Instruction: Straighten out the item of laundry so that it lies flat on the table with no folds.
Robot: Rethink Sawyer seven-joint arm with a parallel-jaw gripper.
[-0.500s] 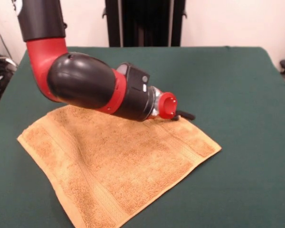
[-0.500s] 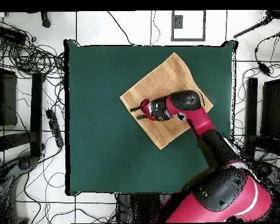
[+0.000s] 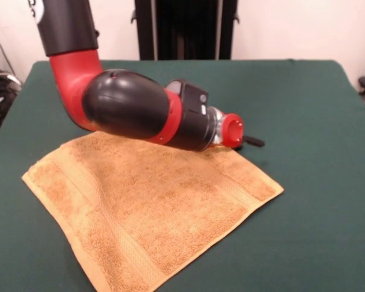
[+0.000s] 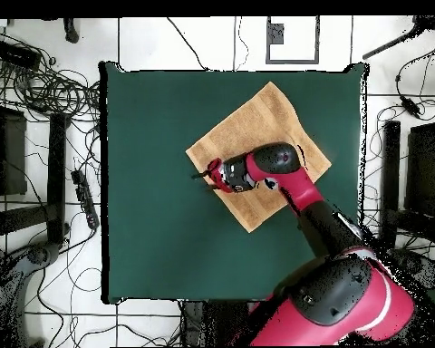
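Note:
The orange-tan towel (image 3: 152, 207) lies spread out on the dark green table (image 3: 304, 103), turned like a diamond, with its border bands showing. I see no fold in the part that shows; the arm hides its far middle. In the overhead view the towel (image 4: 257, 118) sits at the table's (image 4: 167, 236) upper middle. My gripper (image 3: 253, 142) hangs low, just past the towel's far right edge, pointing sideways over the green cloth. In the overhead view the gripper (image 4: 201, 173) is at the towel's left edge. The white tag is hidden.
The red and black arm (image 3: 128, 103) reaches low across the towel's far part. A black stand (image 3: 185, 27) rises behind the table. Cables (image 4: 49, 82) and dark equipment (image 4: 13, 154) lie on the floor around the table.
The gripper has moved to the right in the front view, from over the towel's far edge to just past it. The towel lies the same.

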